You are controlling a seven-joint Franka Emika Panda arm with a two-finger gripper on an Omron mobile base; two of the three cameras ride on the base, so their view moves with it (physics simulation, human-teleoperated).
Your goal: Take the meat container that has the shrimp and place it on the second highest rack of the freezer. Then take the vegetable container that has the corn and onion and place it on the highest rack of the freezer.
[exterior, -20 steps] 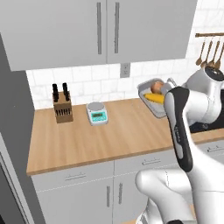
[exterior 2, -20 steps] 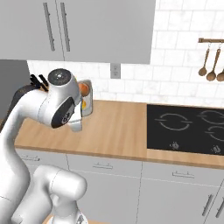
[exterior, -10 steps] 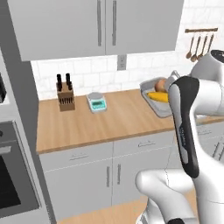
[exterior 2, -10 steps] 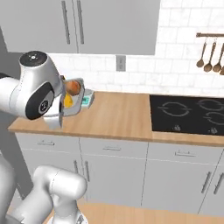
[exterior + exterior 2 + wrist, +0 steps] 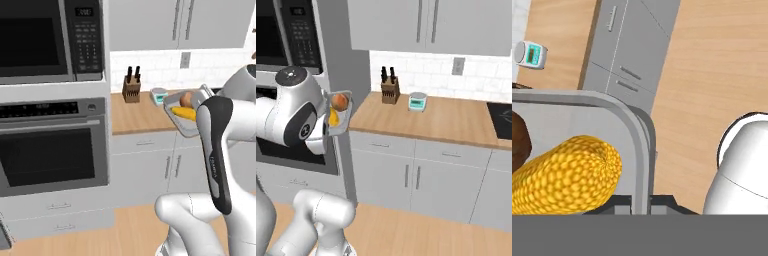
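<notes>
I am carrying a grey vegetable container (image 5: pixel 186 126) above the floor in front of the counter. A yellow corn cob (image 5: pixel 183 113) and a brown onion (image 5: pixel 187 98) lie in it. In the right base view the container (image 5: pixel 341 120) hangs beside my arm with the onion (image 5: pixel 339 101) on top. The hand view shows the corn (image 5: pixel 562 175) close up and the onion (image 5: pixel 519 142) at the left edge. My gripper (image 5: pixel 640 202) is shut on the container's rim (image 5: pixel 639 145).
A wall oven (image 5: pixel 50 150) with a microwave (image 5: pixel 45 40) above it stands at the left. On the wooden counter (image 5: pixel 137 117) sit a knife block (image 5: pixel 131 87) and a small scale (image 5: pixel 159 95). A black cooktop (image 5: pixel 502 120) lies far right. Grey cabinets line the wall below and above.
The whole scene has slid right as the camera moved, and the oven and microwave have come into view. The container stays in my gripper.
</notes>
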